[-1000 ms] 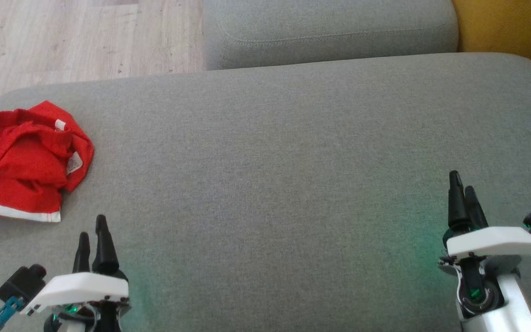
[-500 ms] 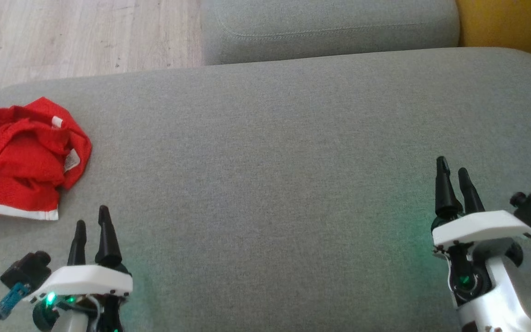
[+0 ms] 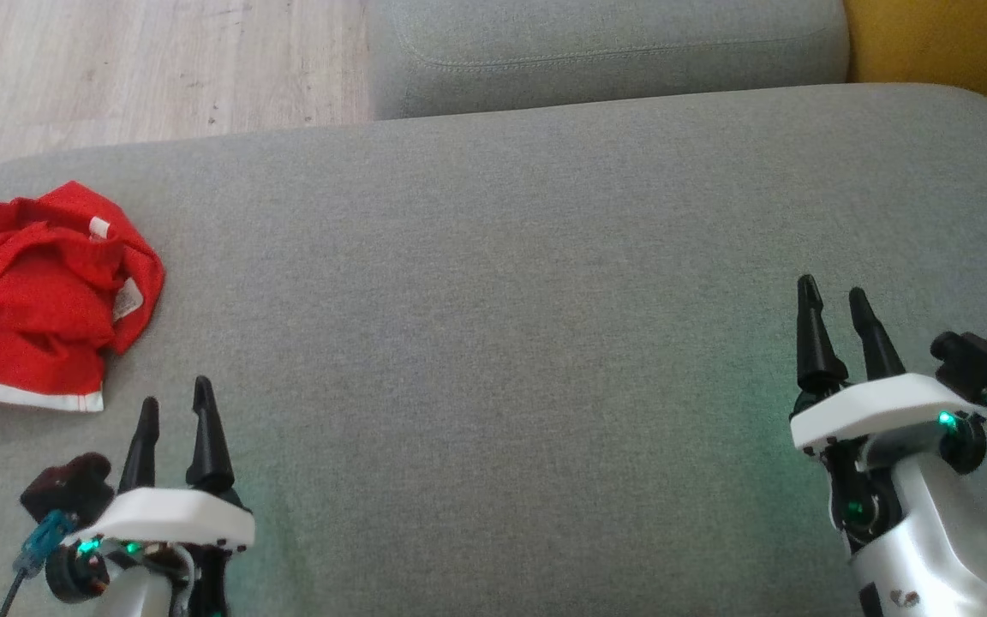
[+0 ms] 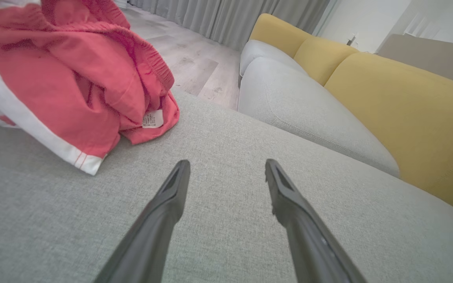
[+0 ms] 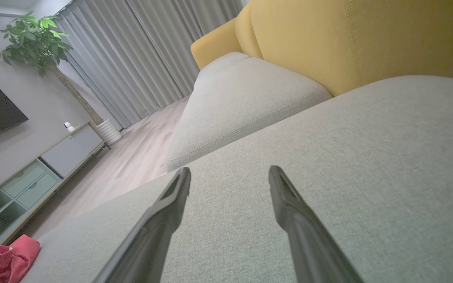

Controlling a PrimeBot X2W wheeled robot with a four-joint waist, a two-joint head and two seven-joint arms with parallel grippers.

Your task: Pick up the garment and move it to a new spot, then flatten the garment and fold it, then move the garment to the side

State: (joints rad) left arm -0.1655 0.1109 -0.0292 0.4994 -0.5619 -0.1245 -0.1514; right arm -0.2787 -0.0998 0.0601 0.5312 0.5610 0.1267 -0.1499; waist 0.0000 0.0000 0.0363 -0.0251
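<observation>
red garment (image 3: 35, 291) with a white hem band, lying crumpled in a loose heap at the far left edge of the large grey seat cushion (image 3: 502, 300). a small white label shows on its right-hand fold. the heap lies apart from both grippers.

left gripper (image 3: 175, 392), just beside the garment, nearer the robot and slightly to the heap's right, fingers pointing away from the robot. its two dark fingers stand wide apart with bare cushion fabric between them, holding nothing. in the left wrist view the heap lies up and to the left of the fingertips, clear of both.

right gripper (image 3: 832, 287), well apart from the garment, over the right side of the same cushion. its fingers are likewise spread wide and empty.

beyond the cushion: a second grey cushion (image 3: 605, 51), pale wooden floor (image 3: 142, 68) at upper left, a yellow backrest (image 3: 948, 43) at upper right. the right wrist view adds grey curtains (image 5: 144, 59), a potted plant (image 5: 34, 37) and a low cabinet (image 5: 69, 149).
</observation>
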